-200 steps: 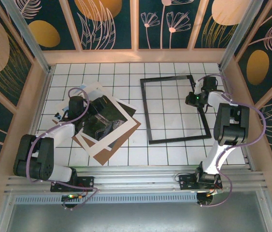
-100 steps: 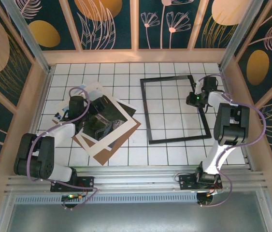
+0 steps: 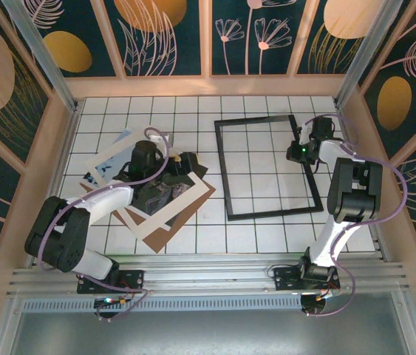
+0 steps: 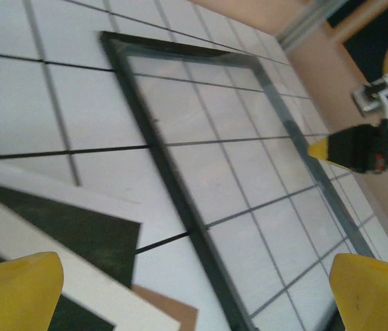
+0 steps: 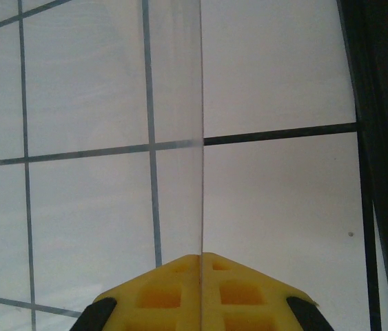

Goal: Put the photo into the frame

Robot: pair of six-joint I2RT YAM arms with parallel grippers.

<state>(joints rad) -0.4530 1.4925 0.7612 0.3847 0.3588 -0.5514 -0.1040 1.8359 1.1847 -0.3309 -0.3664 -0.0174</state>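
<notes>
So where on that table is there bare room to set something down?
Bare tiles run between the frame and the arms' bases, and along the far row behind it. Crowded: the white mat pile nearly meets the frame's left rim, with the left claw above; the right claw sits at its right rim.

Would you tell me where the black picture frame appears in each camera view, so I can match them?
Top external: the frame lies flat, right of centre.
Left wrist: its black rim runs diagonally from upper left to bottom.
Right wrist: a dark strip along the right edge, apparently its rim.
Shared landmark: the white gridded table.
</notes>
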